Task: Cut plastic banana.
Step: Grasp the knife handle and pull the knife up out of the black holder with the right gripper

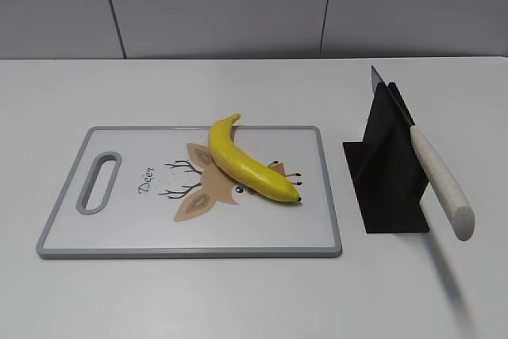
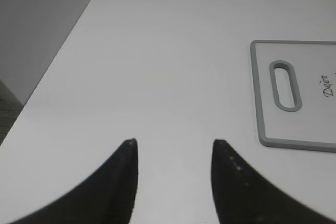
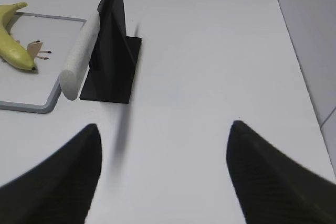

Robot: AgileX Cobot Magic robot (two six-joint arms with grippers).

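Left end effector point(image 2: 173, 148) spread and empty above bare white surface point(image 2: 157, 66), just beside the handle-slot corner of a grey-rimmed cutting board point(image 2: 255, 93); right end effector point(image 3: 163, 129) likewise spread wide with nothing between its fingers, near a black stand point(image 3: 113, 51). Propped aslant in that stand, a knife point(image 1: 440, 180) with pale handle jutting toward the camera. On the cutting board, lying whole across a deer print point(image 1: 208, 192), the plastic banana point(image 1: 246, 164), stem end away.
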